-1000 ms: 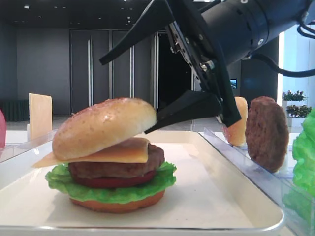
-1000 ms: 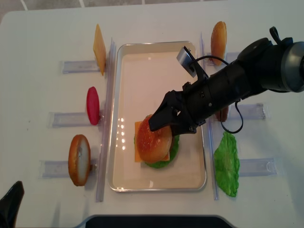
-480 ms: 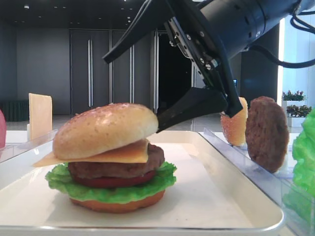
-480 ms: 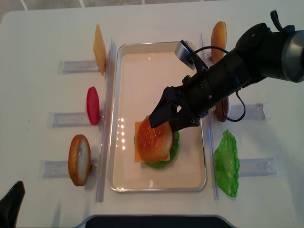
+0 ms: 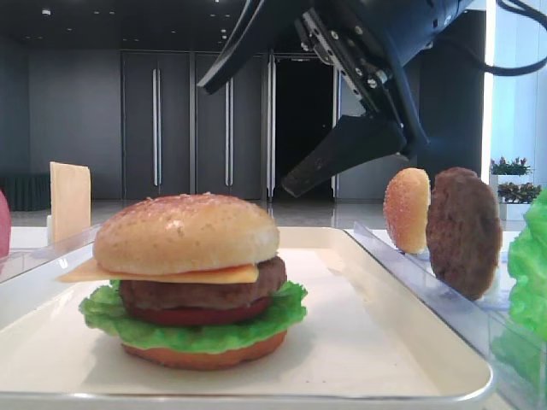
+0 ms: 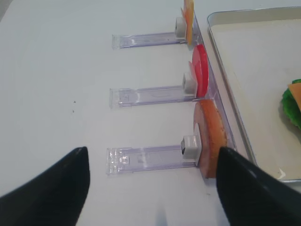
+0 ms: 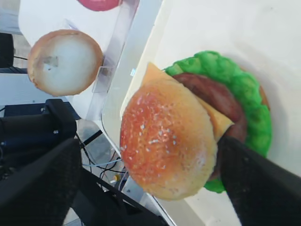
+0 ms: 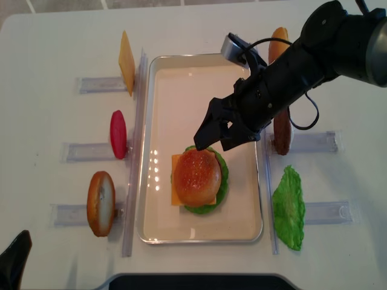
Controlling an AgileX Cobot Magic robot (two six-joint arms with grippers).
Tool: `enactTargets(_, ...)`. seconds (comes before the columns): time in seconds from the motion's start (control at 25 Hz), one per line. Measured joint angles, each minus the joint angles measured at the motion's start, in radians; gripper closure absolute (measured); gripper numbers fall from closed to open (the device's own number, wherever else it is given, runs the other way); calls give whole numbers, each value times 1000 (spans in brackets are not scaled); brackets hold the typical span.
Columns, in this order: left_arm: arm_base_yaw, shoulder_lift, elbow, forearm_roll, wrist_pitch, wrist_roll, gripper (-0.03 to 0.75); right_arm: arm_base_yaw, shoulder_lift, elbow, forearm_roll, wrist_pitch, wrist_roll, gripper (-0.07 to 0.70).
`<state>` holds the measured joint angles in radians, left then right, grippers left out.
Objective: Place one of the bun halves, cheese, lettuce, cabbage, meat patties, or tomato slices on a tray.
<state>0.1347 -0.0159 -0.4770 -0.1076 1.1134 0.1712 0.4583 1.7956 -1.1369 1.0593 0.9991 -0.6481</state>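
Observation:
On the white tray (image 8: 181,78) stands a stacked burger. A sesame bun half (image 8: 197,176) (image 5: 186,233) tops a cheese slice (image 5: 214,274), a meat patty (image 5: 205,295), a tomato slice (image 5: 192,316), lettuce (image 5: 209,335) and a flat bun bottom (image 5: 205,353). My right gripper (image 8: 216,140) hangs open just above and behind the bun half (image 7: 167,141), touching nothing. The left gripper (image 6: 153,149) is open over the table beside a clear rack holding another bun half (image 6: 210,141). No cabbage is in view.
Clear racks flank the tray. On the left stand a cheese slice (image 8: 126,62), a tomato slice (image 8: 118,134) and a bun half (image 8: 100,203). On the right are a bun half (image 8: 279,45), a meat patty (image 8: 282,136) and a lettuce leaf (image 8: 288,208).
The right gripper opened wider and moved back off the bun half. The bun half, tilted before, now lies level on the cheese.

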Motion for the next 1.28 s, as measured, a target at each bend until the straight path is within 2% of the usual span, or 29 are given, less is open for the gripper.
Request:
enactTargets(0.2, 0, 0, 0, -1, 0, 0, 74, 0, -23, -40, -142, 7, 112, 34)
enactTargets(0.4, 0, 0, 0, -1, 0, 0, 74, 1, -23, -122, -337, 55, 266, 34)
enactTargets(0.84, 0, 0, 0, -1, 0, 0, 74, 1, -23, -481, -800, 211, 583, 26)
enactTargets(0.96, 0, 0, 0, -1, 0, 0, 74, 1, -26, -536, -884, 216, 621, 20)
enactTargets(1.16, 0, 0, 0, -1, 0, 0, 74, -1, -26, -543, -975, 222, 648, 20)
enactTargets(1.28, 0, 0, 0, -1, 0, 0, 74, -41, -26, -544, -993, 223, 665, 20)
